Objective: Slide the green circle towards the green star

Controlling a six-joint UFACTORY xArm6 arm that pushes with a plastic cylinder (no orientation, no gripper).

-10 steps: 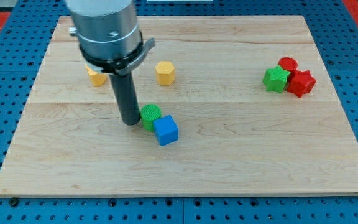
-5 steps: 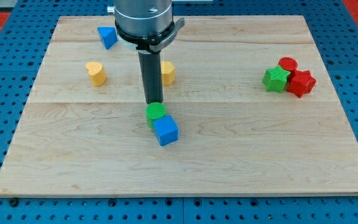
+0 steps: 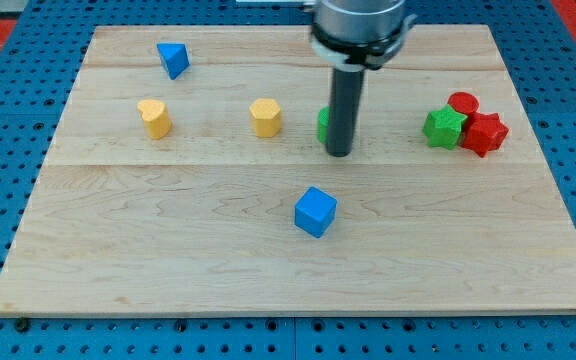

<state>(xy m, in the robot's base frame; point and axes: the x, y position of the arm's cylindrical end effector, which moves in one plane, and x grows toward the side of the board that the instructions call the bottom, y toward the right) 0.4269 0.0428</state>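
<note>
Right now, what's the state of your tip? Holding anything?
My tip: a bare rod with no jaws, holding nothing. It stands against the green circle, which peeks out on the view's left of the rod.

pale matt wood board point(image 3: 168, 260), matt dark rod point(image 3: 341, 115).

Bright and even across the wooden board point(image 3: 298, 270), lit from overhead, with no dim corner. Only short, soft shadows: a small one hugging the blue cube point(image 3: 316, 211) near the board's middle, another faint one at my tip point(image 3: 339, 153) above it. Slight sheen on the metal collar near the board's top edge. Sharp focus throughout, grain lines crisp. Straight board edges, no visible bending or blur.
</note>
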